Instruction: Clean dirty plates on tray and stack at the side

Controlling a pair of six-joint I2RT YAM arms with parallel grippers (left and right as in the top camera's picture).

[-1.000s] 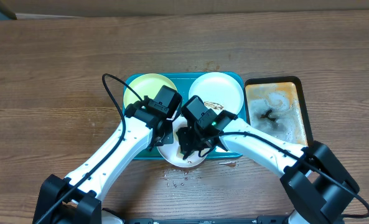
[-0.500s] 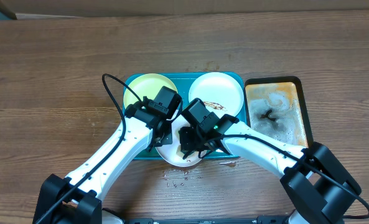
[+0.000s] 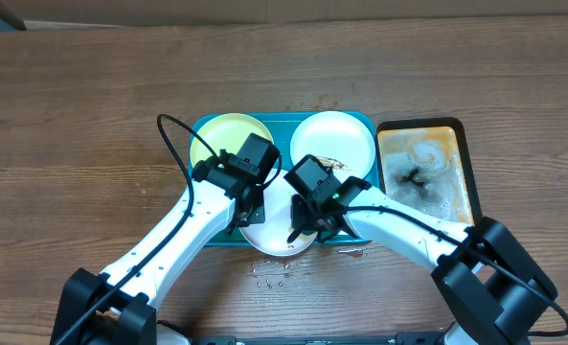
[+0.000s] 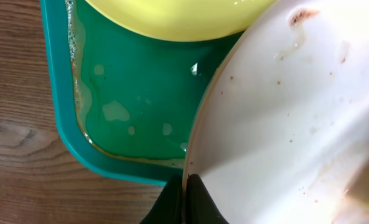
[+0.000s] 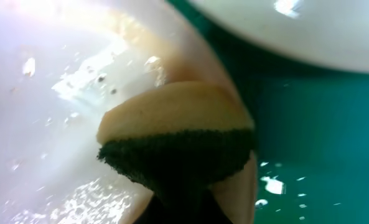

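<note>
My L gripper is pinched on the white plate rim, steadying it at the teal tray near edge, so my R gripper, clamped on the sponge, can scrub w/o it sliding.

Teal tray, two white plates, one yellow-green plate.

You have three plates: yellow-green plate and white plate inside teal tray, second white plate at its near edge. Two trays: teal one, orange-brown tray right of it. One sponge, over teal tray.
</note>
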